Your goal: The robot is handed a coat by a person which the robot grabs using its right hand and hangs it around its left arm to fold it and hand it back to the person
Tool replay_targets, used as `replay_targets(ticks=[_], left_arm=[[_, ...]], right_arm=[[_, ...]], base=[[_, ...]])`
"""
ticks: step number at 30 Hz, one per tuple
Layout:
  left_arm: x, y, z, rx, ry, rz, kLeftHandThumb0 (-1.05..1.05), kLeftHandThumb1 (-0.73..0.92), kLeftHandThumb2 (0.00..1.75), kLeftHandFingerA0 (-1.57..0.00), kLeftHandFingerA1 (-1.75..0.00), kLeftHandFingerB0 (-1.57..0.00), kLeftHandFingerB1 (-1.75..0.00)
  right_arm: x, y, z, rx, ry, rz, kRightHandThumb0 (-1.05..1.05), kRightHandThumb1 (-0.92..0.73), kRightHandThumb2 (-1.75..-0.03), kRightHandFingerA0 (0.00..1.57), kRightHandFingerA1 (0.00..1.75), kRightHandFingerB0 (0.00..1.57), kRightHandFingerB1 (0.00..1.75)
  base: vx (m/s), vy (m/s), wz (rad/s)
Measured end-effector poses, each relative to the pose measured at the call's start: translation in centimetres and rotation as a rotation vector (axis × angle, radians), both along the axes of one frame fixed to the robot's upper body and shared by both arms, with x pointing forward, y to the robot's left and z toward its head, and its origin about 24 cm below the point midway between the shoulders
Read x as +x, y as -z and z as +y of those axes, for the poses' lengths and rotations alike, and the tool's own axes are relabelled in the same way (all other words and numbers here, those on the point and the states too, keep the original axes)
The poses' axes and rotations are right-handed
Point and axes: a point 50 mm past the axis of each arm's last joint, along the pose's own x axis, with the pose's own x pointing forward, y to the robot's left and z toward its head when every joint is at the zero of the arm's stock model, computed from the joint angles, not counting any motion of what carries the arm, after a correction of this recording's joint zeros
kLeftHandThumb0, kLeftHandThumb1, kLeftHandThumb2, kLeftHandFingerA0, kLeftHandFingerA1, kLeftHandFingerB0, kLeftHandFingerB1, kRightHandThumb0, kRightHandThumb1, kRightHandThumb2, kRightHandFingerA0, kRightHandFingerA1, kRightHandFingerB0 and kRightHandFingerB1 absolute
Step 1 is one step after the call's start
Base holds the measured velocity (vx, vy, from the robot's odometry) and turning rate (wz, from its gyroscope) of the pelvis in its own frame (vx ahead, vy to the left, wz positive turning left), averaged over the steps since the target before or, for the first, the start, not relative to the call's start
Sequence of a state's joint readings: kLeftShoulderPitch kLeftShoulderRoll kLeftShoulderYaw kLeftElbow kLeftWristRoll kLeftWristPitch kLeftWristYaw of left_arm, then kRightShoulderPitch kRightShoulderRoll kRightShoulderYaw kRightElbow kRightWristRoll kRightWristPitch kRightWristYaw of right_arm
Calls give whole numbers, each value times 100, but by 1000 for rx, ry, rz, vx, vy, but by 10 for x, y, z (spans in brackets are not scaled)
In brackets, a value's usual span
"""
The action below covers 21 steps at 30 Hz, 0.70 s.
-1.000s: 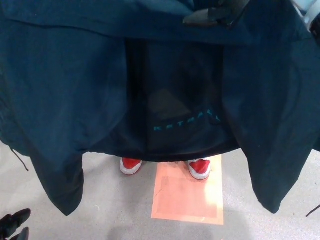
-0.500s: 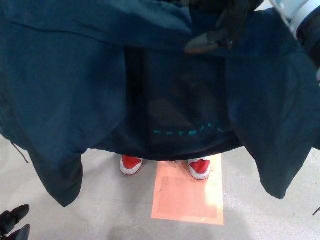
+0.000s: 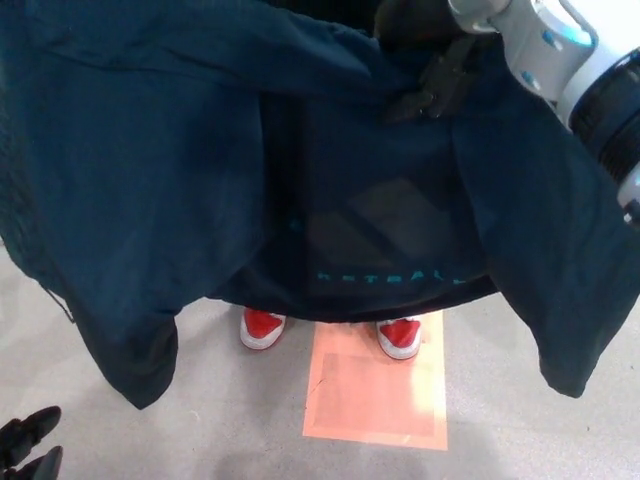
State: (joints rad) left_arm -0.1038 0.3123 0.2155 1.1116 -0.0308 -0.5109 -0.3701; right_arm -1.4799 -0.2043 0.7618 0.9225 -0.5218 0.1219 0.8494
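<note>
Right robot hand [image 3: 438, 82] lower on coat [image 3: 140, 170] (dark teal), forearm [image 3: 560, 50] further in

Coat [image 3: 130, 170] above shoes [image 3: 262, 328]; right hand [image 3: 440, 85] on it, top right; left hand [image 3: 28, 448] bottom-left.

A dark teal coat [image 3: 150, 180] hangs open across most of the frame, with pale teal lettering [image 3: 385, 278] on its lining near the centre. At 1 o'clock the right hand [image 3: 432, 82] clamps the cloth near the collar — its white-and-black forearm [image 3: 570, 60] enters from 2 o'clock. At 6 o'clock, below the hem, a person's red shoes [image 3: 262, 328] stand at the edge of an orange floor patch [image 3: 375, 390]. The left hand [image 3: 28, 448] shows partly at 7 o'clock, clear of the coat.
</note>
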Motion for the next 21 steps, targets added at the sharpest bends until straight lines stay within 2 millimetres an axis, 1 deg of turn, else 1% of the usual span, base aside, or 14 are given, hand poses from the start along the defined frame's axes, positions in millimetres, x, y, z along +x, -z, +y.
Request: replay_targets(ticks=[1,2,6,7,8,9,10,11,12,13,14,19,20,21], left_arm=[[0,0,0,0,0,0,-76,73,110,-5,-42,-4,-35],[0,0,0,0,0,0,-81,92,72,-11,-28,-8,-24],[1,0,0,-1,1,-1,-81,92,72,-11,-28,-8,-24],[1,0,0,-1,1,-1,-78,74,111,-6,-43,-2,-34],[1,0,0,-1,1,-2,-78,74,111,-6,-43,-2,-34],[1,0,0,-1,2,-2,-83,77,111,-11,-45,-2,-34],[1,0,0,-1,2,-2,-83,77,111,-11,-45,-2,-34],[1,0,0,-1,2,-2,-81,77,111,-11,-45,-1,-38],[1,0,0,-1,2,-2,-81,76,110,-12,-45,0,-35],[1,0,0,-1,2,-2,-81,76,110,-12,-45,0,-35],[1,0,-1,-2,2,-2,-77,92,70,-17,-30,-10,-26],[1,1,-2,-7,2,-3,-80,75,102,-10,-42,-7,-37],[1,1,-2,-8,3,-3,-36,52,110,0,-47,0,-48],[1,1,-3,-9,3,-3,-36,52,110,0,-47,0,-48]], right_arm=[[0,1,0,4,-2,-15,-37,-69,-105,92,117,75,93],[1,1,0,7,-4,-31,-37,-82,-69,80,162,64,135],[3,6,-1,21,-10,-89,-37,-82,-69,80,162,64,135],[3,6,-1,23,-12,-99,-37,-67,-105,88,111,75,100],[3,6,-1,28,-14,-118,-37,-67,-105,88,111,75,100],[4,6,-1,34,-15,-131,-38,-85,-65,85,111,74,93],[4,7,-2,45,-16,-147,-38,-85,-65,85,111,74,93],[5,7,-2,56,-17,-160,-36,-84,-65,88,106,67,56],[5,7,-3,67,-18,-172,-37,-85,-65,81,138,68,71],[5,7,-3,78,-19,-184,-37,-85,-65,81,138,68,71],[6,6,-3,93,-21,-202,-36,-83,-69,79,164,66,117],[7,0,-4,167,-23,-271,-37,-85,-68,75,169,62,129],[7,-2,-4,183,-23,-284,-35,-83,-65,78,173,60,140],[7,-4,-5,206,-22,-304,-35,-83,-65,78,173,60,140]], base=[[0,0,0],[0,0,0],[0,0,0],[0,0,0],[0,0,0],[0,0,0],[0,0,0],[0,0,0],[0,0,0],[0,0,0],[0,0,0],[0,0,0],[0,0,0],[0,0,0]])
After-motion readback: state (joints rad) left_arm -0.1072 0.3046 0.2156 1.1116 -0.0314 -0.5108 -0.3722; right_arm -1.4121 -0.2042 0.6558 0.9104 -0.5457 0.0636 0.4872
